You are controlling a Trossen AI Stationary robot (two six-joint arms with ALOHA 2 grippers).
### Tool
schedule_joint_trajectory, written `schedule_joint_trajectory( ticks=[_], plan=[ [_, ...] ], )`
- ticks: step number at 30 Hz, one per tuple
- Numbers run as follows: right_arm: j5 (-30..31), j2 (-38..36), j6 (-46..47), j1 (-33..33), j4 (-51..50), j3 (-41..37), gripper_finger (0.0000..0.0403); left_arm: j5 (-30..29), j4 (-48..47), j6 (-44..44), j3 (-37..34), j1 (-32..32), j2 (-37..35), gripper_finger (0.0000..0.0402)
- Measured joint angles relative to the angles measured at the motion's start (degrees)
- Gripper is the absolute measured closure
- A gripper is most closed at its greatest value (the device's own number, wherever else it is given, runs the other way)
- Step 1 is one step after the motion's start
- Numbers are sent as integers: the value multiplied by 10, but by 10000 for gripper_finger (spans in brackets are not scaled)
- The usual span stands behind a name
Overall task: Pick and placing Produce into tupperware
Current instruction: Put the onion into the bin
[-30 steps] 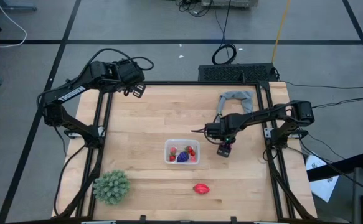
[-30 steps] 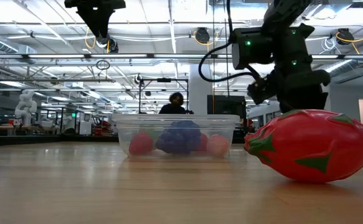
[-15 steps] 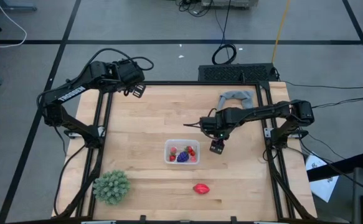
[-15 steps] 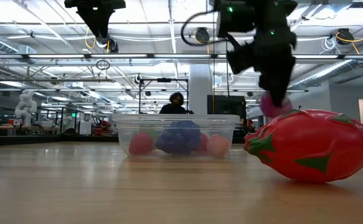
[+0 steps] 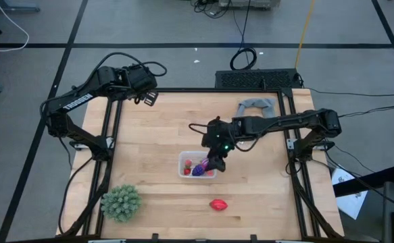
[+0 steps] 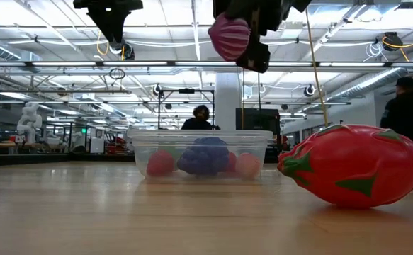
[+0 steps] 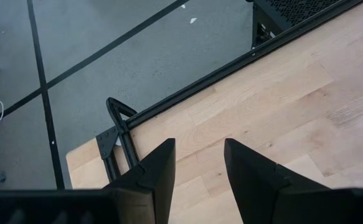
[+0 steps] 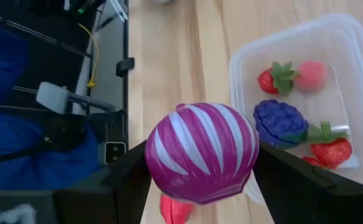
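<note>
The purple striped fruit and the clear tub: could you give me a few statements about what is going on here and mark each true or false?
1. The right gripper holds the purple striped fruit. True.
2. The striped fruit already lies inside the tub. False: it hangs in the air above the tub, held in the gripper.
3. The tub holds a dark purple fruit and some strawberries. True.
4. The big red fruit is in the tub. False: it lies on the table, outside the tub.
5. The left gripper grips the green spiky ball. False: it is open at the table's far edge, holding nothing.
</note>
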Motion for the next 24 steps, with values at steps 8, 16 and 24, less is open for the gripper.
schedule_joint_trajectory(
  ticks=[8, 16, 24],
  plan=[
    [3, 31, -16, 5, -3, 0, 151, 0, 0, -2, 0, 0, 0, 259],
    [2, 100, -62, 1, 10, 21, 151, 1, 0, -2, 0, 0, 0, 259],
    [83, 154, -165, 1, -151, 165, 151, 1, 0, -2, 0, 0, 0, 259]
  ],
)
